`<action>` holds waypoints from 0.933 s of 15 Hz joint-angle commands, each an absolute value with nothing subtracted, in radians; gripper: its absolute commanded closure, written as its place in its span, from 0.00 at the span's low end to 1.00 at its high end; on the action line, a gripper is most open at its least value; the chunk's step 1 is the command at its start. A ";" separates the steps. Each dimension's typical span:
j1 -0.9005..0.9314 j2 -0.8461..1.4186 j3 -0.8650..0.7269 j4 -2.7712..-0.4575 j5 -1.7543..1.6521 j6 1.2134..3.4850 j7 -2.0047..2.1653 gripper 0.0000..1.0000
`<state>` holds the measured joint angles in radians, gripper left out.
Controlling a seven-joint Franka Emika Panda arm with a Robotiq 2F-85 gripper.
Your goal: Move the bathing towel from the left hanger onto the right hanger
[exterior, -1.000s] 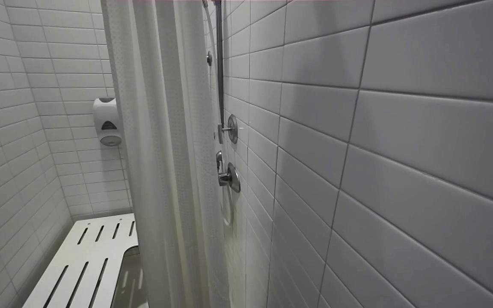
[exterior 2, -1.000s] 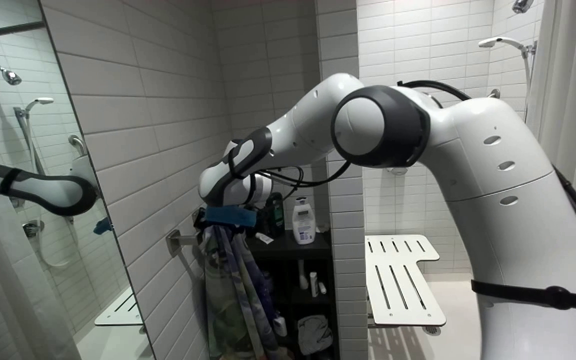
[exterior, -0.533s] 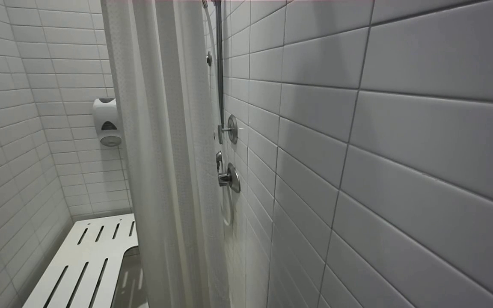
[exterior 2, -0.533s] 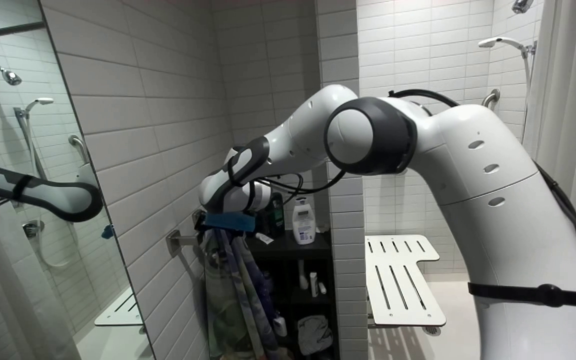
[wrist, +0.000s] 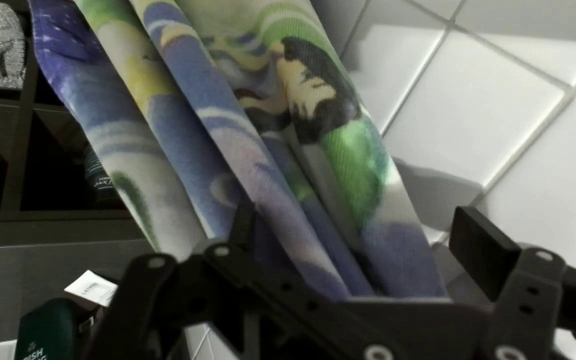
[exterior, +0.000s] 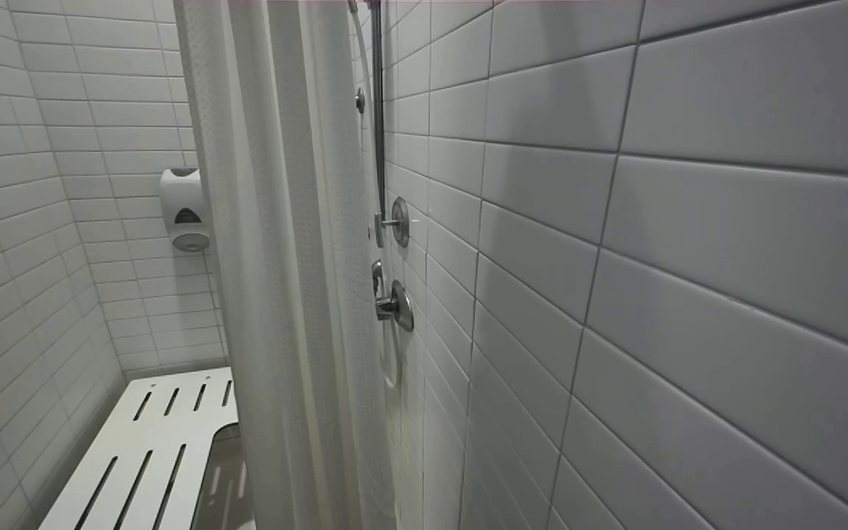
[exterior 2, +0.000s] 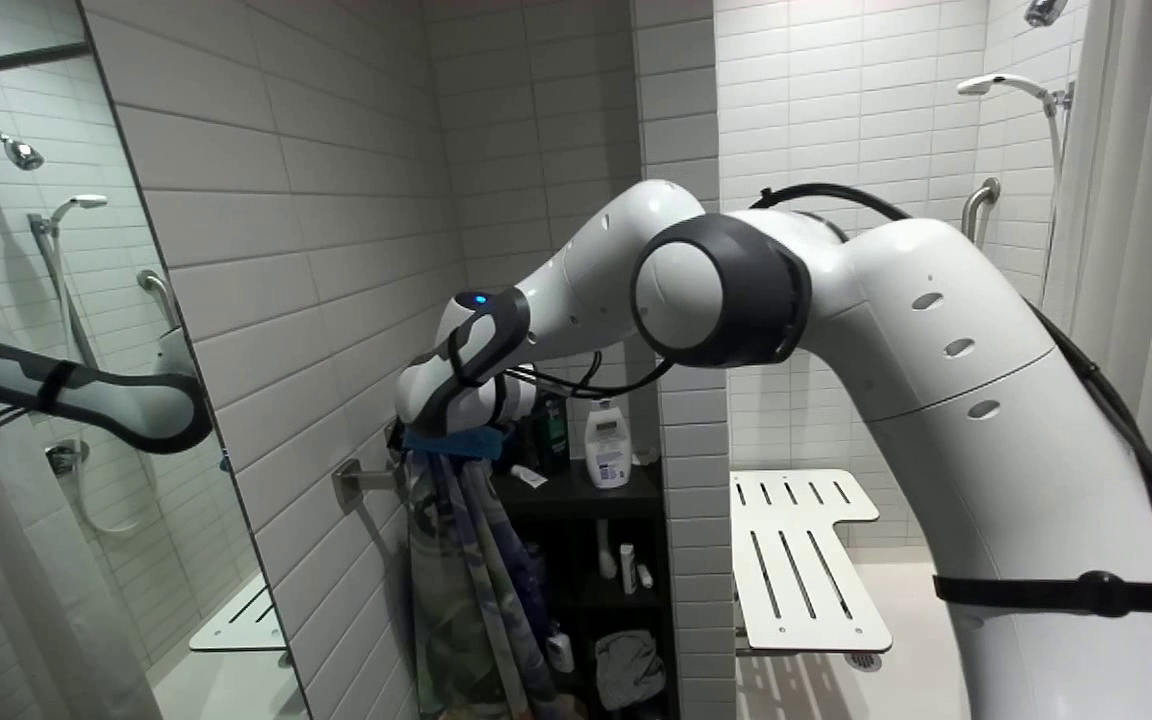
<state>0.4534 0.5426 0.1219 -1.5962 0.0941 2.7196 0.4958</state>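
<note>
Black, blocky tool [wrist: 360,237] stands spread wide, gripping nothing — the soft printed towel [wrist: 248,150] hangs in long pleats beside smooth white tiles [wrist: 488,110], its purplish part showing between the jaws.

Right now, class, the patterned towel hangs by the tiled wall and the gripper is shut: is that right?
Not quite: the gripper is open, not shut; the wrist view shows its fingers standing well apart. The patterned towel does hang by the tiled wall.
</note>
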 commanded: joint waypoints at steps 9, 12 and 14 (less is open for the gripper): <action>0.513 0.626 0.012 -1.466 0.006 2.692 0.619 0.00; 0.512 0.630 0.013 -1.456 -0.001 2.672 0.619 0.30; 0.510 0.627 0.017 -1.453 0.001 2.665 0.614 0.44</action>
